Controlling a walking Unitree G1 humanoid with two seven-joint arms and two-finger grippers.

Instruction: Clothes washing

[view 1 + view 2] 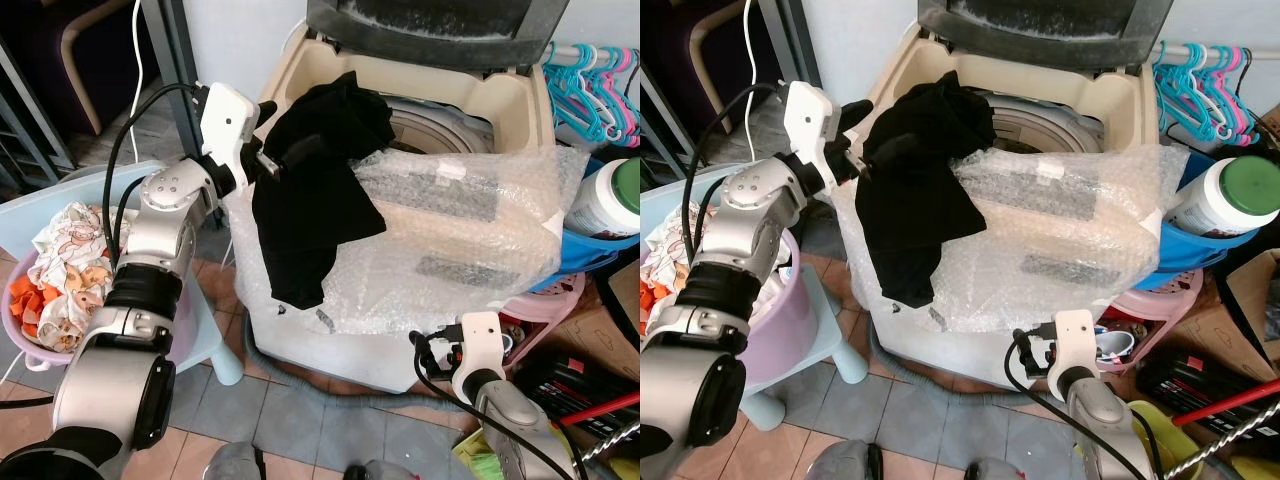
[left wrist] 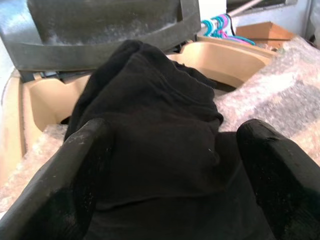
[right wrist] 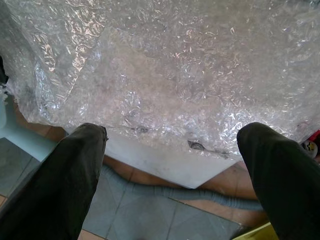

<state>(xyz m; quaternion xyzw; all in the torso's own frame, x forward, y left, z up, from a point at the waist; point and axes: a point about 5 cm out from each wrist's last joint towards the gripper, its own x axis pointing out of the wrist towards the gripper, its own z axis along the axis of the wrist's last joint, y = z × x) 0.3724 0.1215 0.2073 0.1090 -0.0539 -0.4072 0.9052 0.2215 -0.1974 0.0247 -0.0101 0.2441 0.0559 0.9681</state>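
I see a tiled floor [image 1: 300, 420] and a beige top-loading washing machine [image 1: 500, 100], its front wrapped in bubble wrap [image 1: 450, 240]. My left gripper [image 1: 268, 160] is open at a black garment [image 1: 315, 200] draped over the machine's rim. In the left wrist view the fingers [image 2: 60, 185] flank the cloth. My right gripper [image 3: 170, 185] hangs open, low by the grey drain hose [image 3: 165, 192]. A pink laundry basin [image 1: 40, 345] sits left; hangers [image 1: 590, 85] and a detergent jar [image 1: 610, 200] sit right.
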